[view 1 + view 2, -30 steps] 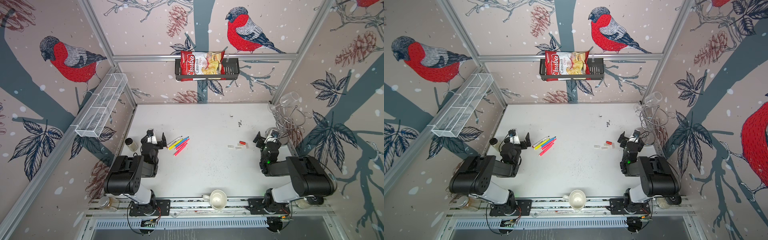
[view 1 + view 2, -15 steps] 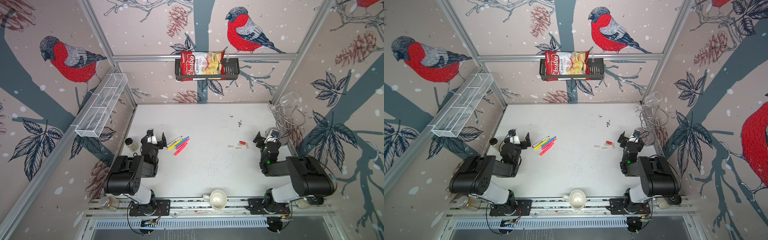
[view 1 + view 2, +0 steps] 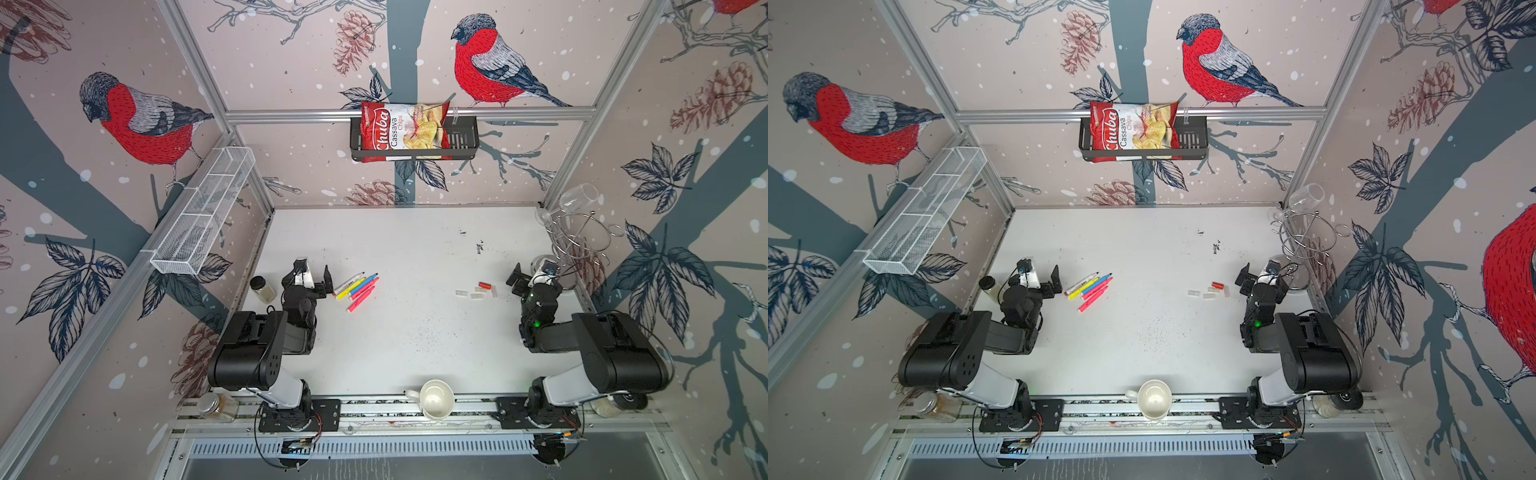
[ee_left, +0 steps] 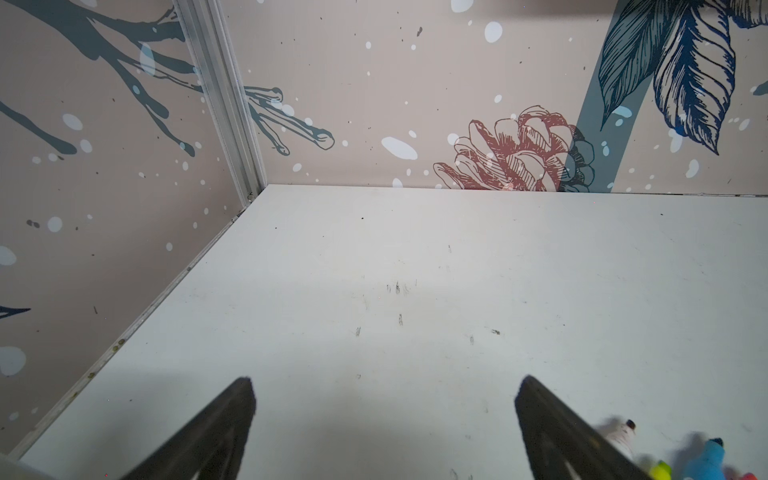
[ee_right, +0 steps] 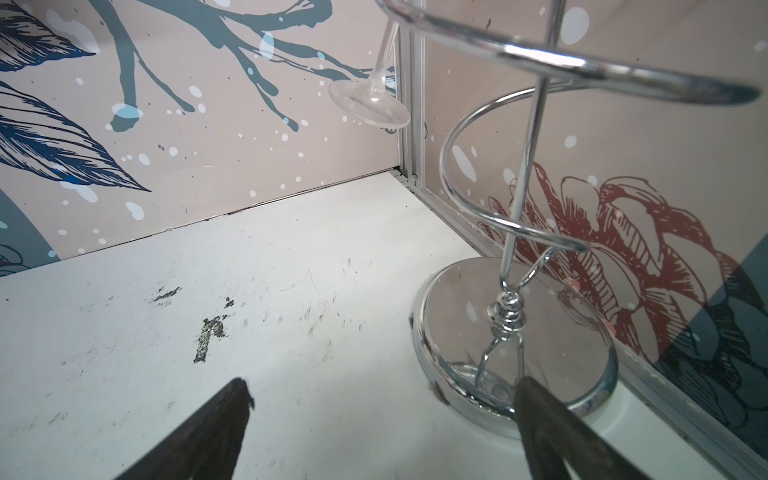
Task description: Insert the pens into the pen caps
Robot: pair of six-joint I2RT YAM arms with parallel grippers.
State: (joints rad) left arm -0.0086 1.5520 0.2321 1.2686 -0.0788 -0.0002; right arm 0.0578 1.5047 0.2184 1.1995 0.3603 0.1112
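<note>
Left gripper (image 3: 314, 272): jaws spread wide, empty; the pens (image 3: 356, 289) lie fanned on the table (image 3: 415, 332) just to its right. Right gripper (image 3: 531, 271): jaws likewise spread, empty; the pen caps (image 3: 478, 291) lie clustered just to its left.

In both top views, a red bag of cassava chips (image 3: 401, 131) sits in a black wire basket (image 3: 463, 141) at upper centre, hung on the back rail. A white mesh tray (image 3: 203, 216) runs along the wall at centre left. On the white table (image 3: 395, 340), a small lidded jar (image 3: 262, 289) stands near the left edge. Dark scuff marks (image 3: 479, 247) lie right of centre. A chrome wire rack (image 3: 579, 239) stands at the right with a wine glass (image 3: 579, 197) hanging on it. A white cup (image 3: 435, 400) rests on the bottom-centre rail, with another jar (image 3: 216, 406) at lower left.
</note>
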